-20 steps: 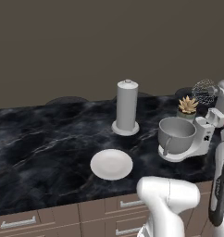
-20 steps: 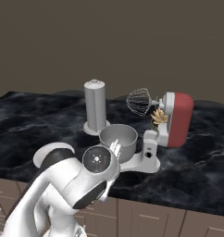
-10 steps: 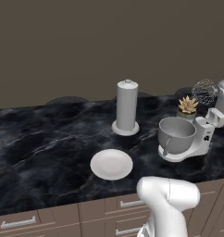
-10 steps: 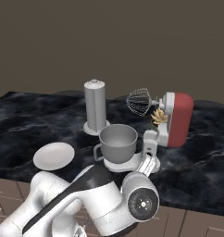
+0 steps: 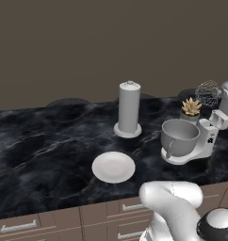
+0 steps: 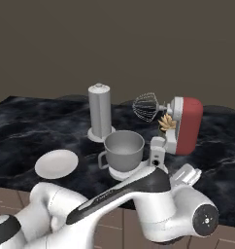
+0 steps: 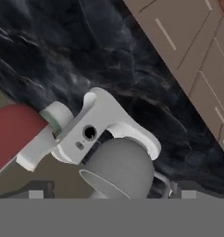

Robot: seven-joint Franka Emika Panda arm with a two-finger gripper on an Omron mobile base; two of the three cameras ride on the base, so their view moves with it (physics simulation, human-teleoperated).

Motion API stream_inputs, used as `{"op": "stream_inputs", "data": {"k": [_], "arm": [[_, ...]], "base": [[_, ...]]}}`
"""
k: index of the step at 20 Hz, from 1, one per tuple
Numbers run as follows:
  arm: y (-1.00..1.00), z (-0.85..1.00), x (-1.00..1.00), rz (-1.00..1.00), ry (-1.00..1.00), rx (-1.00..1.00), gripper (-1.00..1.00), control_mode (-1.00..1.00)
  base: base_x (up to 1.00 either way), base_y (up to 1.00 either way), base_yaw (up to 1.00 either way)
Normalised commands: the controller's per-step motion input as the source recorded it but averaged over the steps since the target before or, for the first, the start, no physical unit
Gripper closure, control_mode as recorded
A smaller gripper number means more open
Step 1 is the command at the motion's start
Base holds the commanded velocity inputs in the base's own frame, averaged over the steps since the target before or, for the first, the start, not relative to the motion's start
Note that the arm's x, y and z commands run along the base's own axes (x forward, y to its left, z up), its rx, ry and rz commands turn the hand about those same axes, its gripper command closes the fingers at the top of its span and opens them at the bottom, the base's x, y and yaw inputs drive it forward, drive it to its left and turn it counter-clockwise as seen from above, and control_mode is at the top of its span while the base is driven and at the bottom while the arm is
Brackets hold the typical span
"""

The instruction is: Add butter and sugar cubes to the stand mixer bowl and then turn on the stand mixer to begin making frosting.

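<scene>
On the counter [image 5: 40,150], the plate [image 5: 113,166] lies apparently left of the stand mixer bowl [image 5: 180,136], the cylinder [image 5: 128,109] behind.

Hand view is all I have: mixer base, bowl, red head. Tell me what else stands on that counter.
Observer: A flat white plate lies on the counter, left of the stand mixer bowl as the left base view shows it.
Operator: Name whatever stands behind it.
Observer: A tall grey cylinder stands upright behind the plate, nearer the wall.
Operator: Report the whisk.
Observer: The wire whisk sits above the bowl, clear of its rim.
</scene>
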Motion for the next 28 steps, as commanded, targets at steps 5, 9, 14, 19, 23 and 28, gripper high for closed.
{"op": "stream_inputs", "data": {"k": [5,9,14,19,23,28], "arm": [[-0.60,0.07,0.60,0.06,0.00,0.27,-1.00,-1.00],[-0.48,0.01,0.55,0.11,0.00,0.24,-1.00,-1.00],[-0.31,0.00,0.48,0.11,0.00,0.20,-1.00,-1.00],[-0.20,0.00,0.26,0.09,0.01,0.14,-1.00,-1.00],[-0.09,0.00,0.25,0.08,0.01,0.12,-1.00,-1.00],[0.00,0.04,0.32,0.05,0.05,0.12,-1.00,-1.00]], "base": [[0.00,0.00,0.00],[0.00,0.00,0.00],[0.00,0.00,0.00],[0.00,0.00,0.00],[0.00,0.00,0.00],[0.00,0.00,0.00]]}}
